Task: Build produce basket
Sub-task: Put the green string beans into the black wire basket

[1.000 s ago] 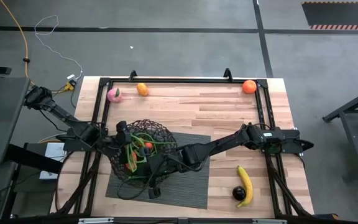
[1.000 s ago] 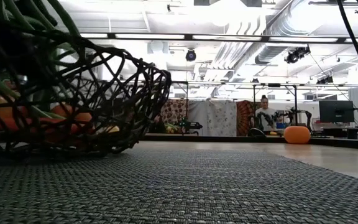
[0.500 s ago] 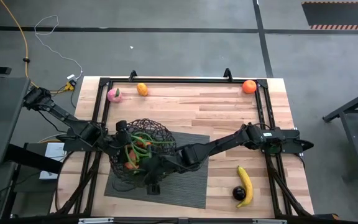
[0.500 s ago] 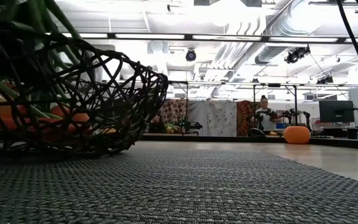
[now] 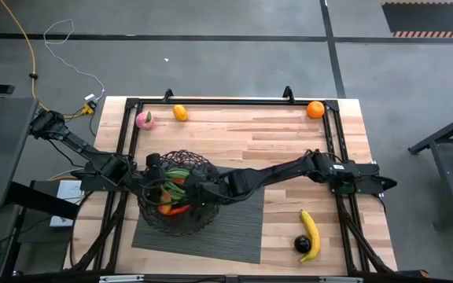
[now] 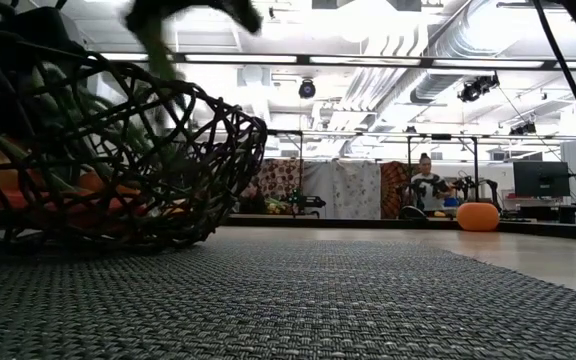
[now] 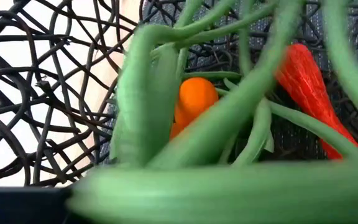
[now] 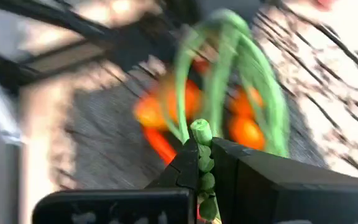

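Observation:
The black wire basket [image 5: 149,214] stands on the dark mat [image 5: 226,232] at the table's near left. Inside it lie an orange [image 7: 194,102] and a red pepper [image 7: 306,87]. My right gripper [image 5: 195,192] reaches over the basket from the right, shut on a bunch of long green beans [image 8: 229,74]. The beans loop out over the produce in the basket. My left gripper [image 5: 154,165] is at the basket's far left rim. Its view looks into the basket past the beans [image 7: 142,106]. My right gripper pinches the beans' bundled stem end [image 8: 201,134] between its two fingers, the stub sticking out past the fingertips. It slants down from the table's right side. The beans arch away from the fingers over the basket's inside; where their far ends rest does not show.
A pink peach [image 5: 144,119] and an orange [image 5: 180,112] lie at the far left. Another orange [image 5: 314,109] sits at the far right corner. A banana [image 5: 311,233] and a dark round fruit [image 5: 302,244] lie near right. A black frame [image 5: 234,101] rims the table.
My right gripper has swung from the basket's near rim toward the table's far edge and now hangs over the basket's middle. Its wrist has rolled on the way. The beans have swung along with it, over the produce in the basket.

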Tool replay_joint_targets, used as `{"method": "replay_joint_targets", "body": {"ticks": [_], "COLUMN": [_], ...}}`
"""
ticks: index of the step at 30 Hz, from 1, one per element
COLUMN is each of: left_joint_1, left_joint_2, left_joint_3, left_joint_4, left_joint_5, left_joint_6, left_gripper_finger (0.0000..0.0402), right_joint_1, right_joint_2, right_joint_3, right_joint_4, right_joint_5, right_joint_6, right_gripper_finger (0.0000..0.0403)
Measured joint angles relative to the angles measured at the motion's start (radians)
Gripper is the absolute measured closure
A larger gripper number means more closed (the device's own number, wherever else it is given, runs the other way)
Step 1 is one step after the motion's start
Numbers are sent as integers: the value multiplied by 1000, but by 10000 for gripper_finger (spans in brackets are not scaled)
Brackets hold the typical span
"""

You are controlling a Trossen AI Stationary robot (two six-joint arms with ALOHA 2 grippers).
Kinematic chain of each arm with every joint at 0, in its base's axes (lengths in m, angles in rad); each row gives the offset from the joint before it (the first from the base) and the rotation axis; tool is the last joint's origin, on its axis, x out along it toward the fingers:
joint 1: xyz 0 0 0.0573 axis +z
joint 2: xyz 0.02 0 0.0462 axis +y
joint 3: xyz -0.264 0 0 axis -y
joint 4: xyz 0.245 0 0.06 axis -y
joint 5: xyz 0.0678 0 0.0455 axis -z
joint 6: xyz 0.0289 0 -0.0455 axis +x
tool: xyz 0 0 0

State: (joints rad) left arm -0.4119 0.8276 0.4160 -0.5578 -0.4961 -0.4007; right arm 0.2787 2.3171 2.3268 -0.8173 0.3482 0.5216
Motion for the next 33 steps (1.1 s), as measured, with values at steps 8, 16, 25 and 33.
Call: {"method": "replay_joint_targets", "body": {"ticks": [8,16,25,33], "left_joint_1": [0,0,0,0], "left_joint_2": [0,1,1,1], "left_joint_3": [0,0,85,151], "left_joint_4": [-1,7,-35,-114], "left_joint_5": [15,18,29,51], "left_joint_6": [0,-4,46,46], "left_gripper_finger": [181,181,181,181], "right_joint_1": [-6,-19,-26,-39], "right_joint_2": [-87,-80,-77,-78], "right_joint_3": [2,-25,-103,-103], "right_joint_4": [-195,-185,-142,-135], "right_joint_5": [202,76,64,66], "right_joint_6": [83,78,108,82], "right_gripper_finger": [400,401,401,401]}}
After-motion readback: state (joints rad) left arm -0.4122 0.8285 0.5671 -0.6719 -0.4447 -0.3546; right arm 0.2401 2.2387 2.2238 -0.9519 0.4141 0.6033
